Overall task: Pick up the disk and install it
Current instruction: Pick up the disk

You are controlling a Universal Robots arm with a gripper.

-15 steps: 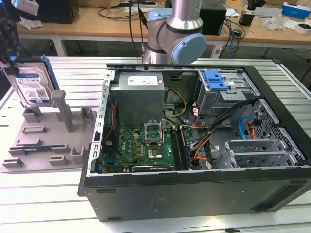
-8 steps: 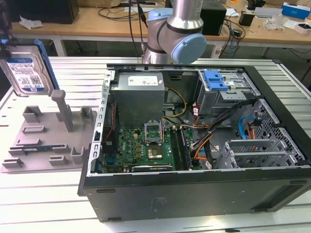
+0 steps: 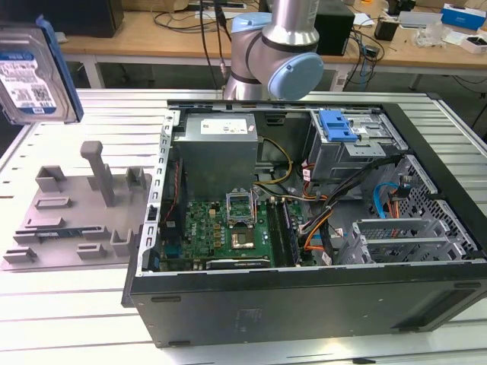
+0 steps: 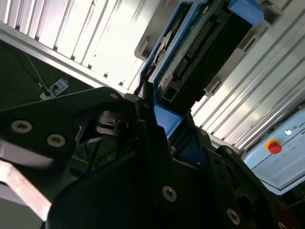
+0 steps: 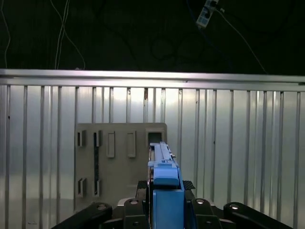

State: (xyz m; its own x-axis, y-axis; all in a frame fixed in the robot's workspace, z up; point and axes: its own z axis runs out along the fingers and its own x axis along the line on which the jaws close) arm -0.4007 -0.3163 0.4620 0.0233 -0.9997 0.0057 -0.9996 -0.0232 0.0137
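- Blue plastic frames the disk [image 3: 34,76], which hangs in the air at the exterior view's left. It stands on edge with its white-and-blue label showing, well above the grey holder [image 3: 76,217] on the slatted table [image 3: 91,304].
- In the second wrist view the gripper [image 4: 153,107] is clamped on the blue bracket [image 4: 167,125] at one end of the disk. Its dark fingers [image 4: 143,102] press against the frame, and a row of connector pins shows along the drive's dark edge.
- The first wrist view looks along the drive's thin edge, with the grey holder lying on the table beyond it.
- By my reading the pick-up is done and the carry is the step in hand. The disk is clear of the holder and well apart from the open computer case [image 3: 304,228].
- Installing calls for crossing to the case and turning the drive to match the drive cage [image 3: 358,148] under the blue latch [image 3: 337,125].
- It also means keeping clear of the case wall and the loose cables [image 3: 319,220]; a tilted entry could jam the bracket.
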